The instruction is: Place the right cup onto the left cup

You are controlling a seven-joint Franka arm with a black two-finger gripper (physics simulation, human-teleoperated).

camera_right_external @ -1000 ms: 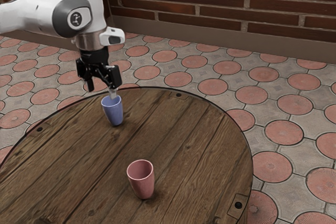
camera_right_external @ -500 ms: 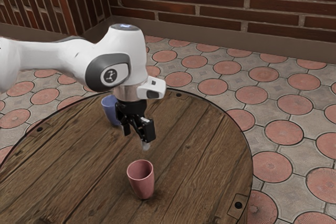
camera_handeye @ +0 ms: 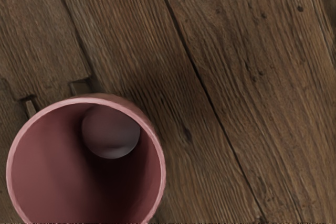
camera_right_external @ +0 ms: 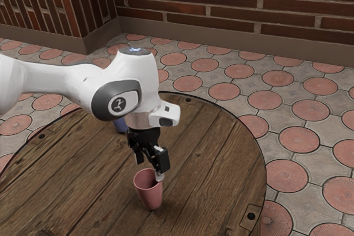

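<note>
My claw [camera_right_external: 149, 169] has come down close to the rim of the pink cup [camera_right_external: 149, 196], its fingers spread wide, while that cup stands upright on the tabletop [camera_right_external: 83, 181], well apart from the blue cup [camera_right_external: 120, 127] partly hidden behind my arm [camera_right_external: 61, 81].

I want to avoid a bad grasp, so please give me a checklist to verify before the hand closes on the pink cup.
1. Pink cup upright on the table: ok.
2. Pink cup empty: ok, the wrist view shows nothing standing inside.
3. Hand open: ok, its fingers stand apart.
4. Hand low enough to grasp the pink cup: not yet, it must come down further.
5. Both fingers well placed for the grasp: cannot tell.
6. Blue cup's mouth free to receive: cannot tell, the arm hides it.
</note>
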